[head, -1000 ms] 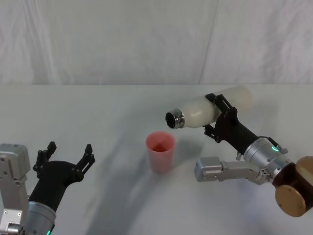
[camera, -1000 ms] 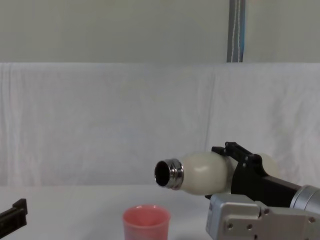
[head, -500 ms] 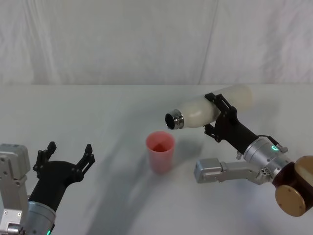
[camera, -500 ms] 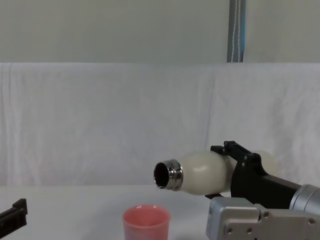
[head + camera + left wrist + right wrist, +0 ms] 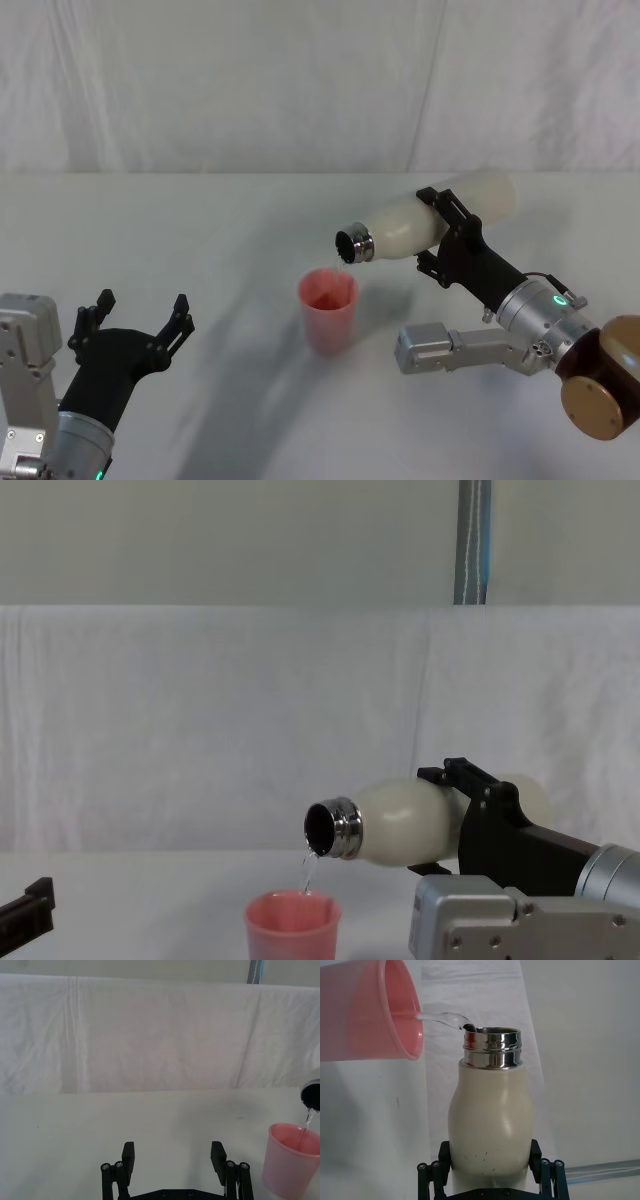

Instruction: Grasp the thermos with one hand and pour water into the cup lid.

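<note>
Centre-right of the head view: right gripper point(image 5: 447, 236) is clamped across the body of the thermos point(image 5: 420, 227), fingers either side of the cream shell. Bottle is tipped near horizontal, steel neck pointing toward frame left and slightly down, mouth sitting just above the cup lid.

Cup lid stands upright on the white table point(image 5: 200, 230), a little below frame centre, nothing holding it.

Step in hand: the pour itself. Chest view shows a thin stream of water point(image 5: 306, 871) dropping from the lower lip of the neck into the pink cup lid. Right wrist view confirms it, an arc leaving the neck and landing inside the rim.

Left gripper point(image 5: 135, 320) is parked at lower left of the head view, fingers spread apart, holding nothing, well away from the cup lid.

Fill level not readable from these angles.

Next move, my read:
- hold the tilt steady, or ease it only slightly; flow is thin, so a bigger tilt risks a surge past the rim
- keep the mouth over the cup lid opening, since the cup lid is light and unrestrained
- once enough is in, rotate the bottle back upright before any translation
</note>
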`<state>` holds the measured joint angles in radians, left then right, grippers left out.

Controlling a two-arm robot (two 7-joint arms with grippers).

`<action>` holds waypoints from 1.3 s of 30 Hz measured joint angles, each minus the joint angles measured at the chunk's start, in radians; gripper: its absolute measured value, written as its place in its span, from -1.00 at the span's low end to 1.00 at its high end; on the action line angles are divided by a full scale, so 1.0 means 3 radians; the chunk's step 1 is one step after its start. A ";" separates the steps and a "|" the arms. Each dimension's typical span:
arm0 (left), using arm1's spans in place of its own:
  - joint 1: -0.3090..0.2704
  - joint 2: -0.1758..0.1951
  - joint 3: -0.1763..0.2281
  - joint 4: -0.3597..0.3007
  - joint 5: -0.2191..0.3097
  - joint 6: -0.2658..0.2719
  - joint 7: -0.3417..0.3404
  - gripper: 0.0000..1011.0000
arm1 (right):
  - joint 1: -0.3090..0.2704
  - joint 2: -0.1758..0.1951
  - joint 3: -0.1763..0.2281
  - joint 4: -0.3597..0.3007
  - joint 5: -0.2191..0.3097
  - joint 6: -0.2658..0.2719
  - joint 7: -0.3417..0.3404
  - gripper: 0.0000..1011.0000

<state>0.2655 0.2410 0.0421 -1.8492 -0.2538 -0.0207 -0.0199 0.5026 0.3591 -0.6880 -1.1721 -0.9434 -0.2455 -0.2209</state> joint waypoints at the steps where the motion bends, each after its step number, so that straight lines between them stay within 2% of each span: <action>1: 0.0000 0.0000 0.0000 0.0000 0.0000 0.0000 0.0000 0.98 | 0.0001 0.0000 -0.0002 0.0000 -0.0001 0.0001 0.0000 0.88; 39: 0.0000 0.0000 0.0000 0.0000 0.0000 0.0000 0.0000 0.98 | -0.0008 0.0011 -0.0007 -0.0023 0.0020 0.0010 0.0029 0.88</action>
<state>0.2655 0.2410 0.0421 -1.8492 -0.2538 -0.0208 -0.0199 0.5002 0.3623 -0.6903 -1.1789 -0.9373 -0.2425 -0.2122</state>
